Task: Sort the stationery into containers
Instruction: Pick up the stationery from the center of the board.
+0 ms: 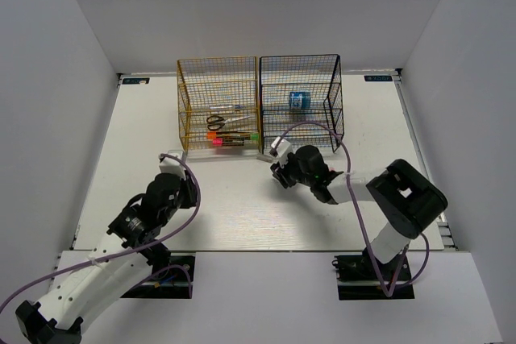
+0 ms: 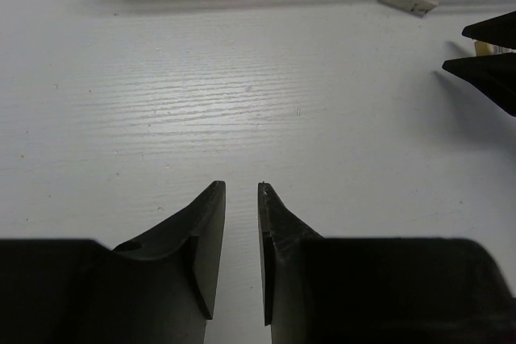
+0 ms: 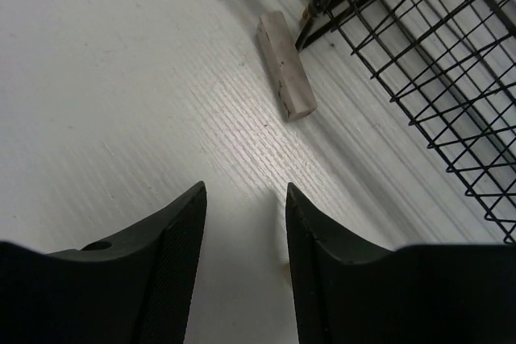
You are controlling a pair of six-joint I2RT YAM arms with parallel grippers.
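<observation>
The right claw point(image 3: 243, 191) hangs low over the white surface point(image 3: 121, 78), its two fingers moderately apart and gripping nothing. One pale oblong piece point(image 3: 285, 66) lies flat on the surface just ahead of its fingertips, slightly to the right of the gap and clear of both fingers. The piece's far end is near the bottom corner of the black rack point(image 1: 300, 57). A tiny beige bit shows at the inner edge of one right finger, too hidden to identify.

The left claw point(image 2: 242, 187) is well apart from the piece, open only a narrow slit and empty.

There are two racks standing side by side, the black one and a yellow rack point(image 1: 218, 60). The black rack holds one blue roll point(image 1: 299, 101). The yellow one holds one pair of scissors point(image 1: 216, 121) and, on the shelf below them, a bunch of markers point(image 1: 230, 140) whose number I cannot make out
</observation>
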